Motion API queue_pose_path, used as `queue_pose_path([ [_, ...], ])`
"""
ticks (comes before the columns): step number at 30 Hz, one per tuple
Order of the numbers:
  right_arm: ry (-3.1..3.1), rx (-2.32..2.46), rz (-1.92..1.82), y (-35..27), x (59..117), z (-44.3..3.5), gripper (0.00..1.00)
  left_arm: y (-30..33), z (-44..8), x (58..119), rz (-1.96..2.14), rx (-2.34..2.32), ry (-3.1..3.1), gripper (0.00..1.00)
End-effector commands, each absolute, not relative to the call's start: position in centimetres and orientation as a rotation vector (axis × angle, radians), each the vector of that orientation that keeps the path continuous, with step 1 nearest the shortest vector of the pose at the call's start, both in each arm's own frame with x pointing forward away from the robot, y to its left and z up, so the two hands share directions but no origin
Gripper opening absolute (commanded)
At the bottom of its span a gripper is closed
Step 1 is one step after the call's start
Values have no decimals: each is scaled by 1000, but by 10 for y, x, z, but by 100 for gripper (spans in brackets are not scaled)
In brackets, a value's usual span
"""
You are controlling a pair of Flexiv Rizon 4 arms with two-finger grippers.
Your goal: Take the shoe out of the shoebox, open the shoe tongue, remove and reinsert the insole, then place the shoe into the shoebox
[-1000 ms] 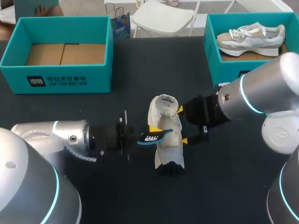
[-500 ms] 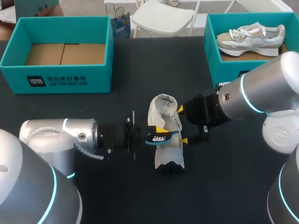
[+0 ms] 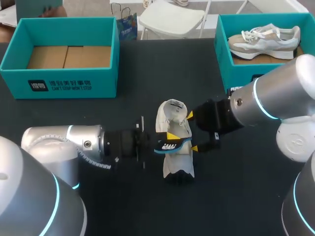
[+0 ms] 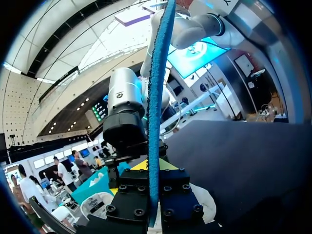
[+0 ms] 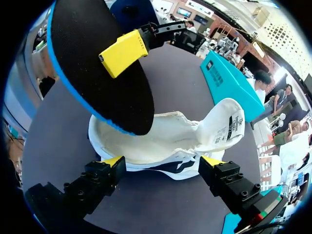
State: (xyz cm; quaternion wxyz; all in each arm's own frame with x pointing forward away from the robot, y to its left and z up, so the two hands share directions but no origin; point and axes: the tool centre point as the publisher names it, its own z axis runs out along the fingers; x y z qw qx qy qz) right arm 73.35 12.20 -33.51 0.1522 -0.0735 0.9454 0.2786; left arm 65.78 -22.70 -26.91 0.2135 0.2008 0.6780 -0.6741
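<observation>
The white low-top shoe [image 3: 178, 160] stands on the dark surface [image 3: 147, 73] between the two arms, its opening facing up. The black foam insole with a blue rim [image 5: 92, 68] is pinched near its middle by the left tool [image 4: 154, 166], whose yellow tips close on its two faces. One end reaches the shoe's mouth, though I cannot tell whether it is inside. The right tool [image 5: 163, 161] is spread wide, both tips along the same long flank of the shoe (bracing it, I'd judge, rather than gripping).

The likely trouble is that the insole is floppy and held near its middle. That end may snag on the collar or tongue and fold instead of sliding forward. A shoe propped from one side only could also pivot under the push.

An open teal shoebox [image 3: 59, 83] with a bare cardboard floor sits far left, well apart. A second teal box [image 3: 227, 59] far right holds a grey-and-white sneaker [image 3: 266, 39]. Neither blocks anything. The right tool's tip beside the mouth is the nearest obstacle.
</observation>
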Motion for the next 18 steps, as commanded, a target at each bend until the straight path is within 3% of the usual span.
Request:
queue_pose_path([
  [1,2710,-212,801,122,733,-336,100,-229,-271,656,-1876,554,1883,0],
  [18,2710,-212,801,122,733,-336,100,-240,-306,676,-1838,518,1923,0],
])
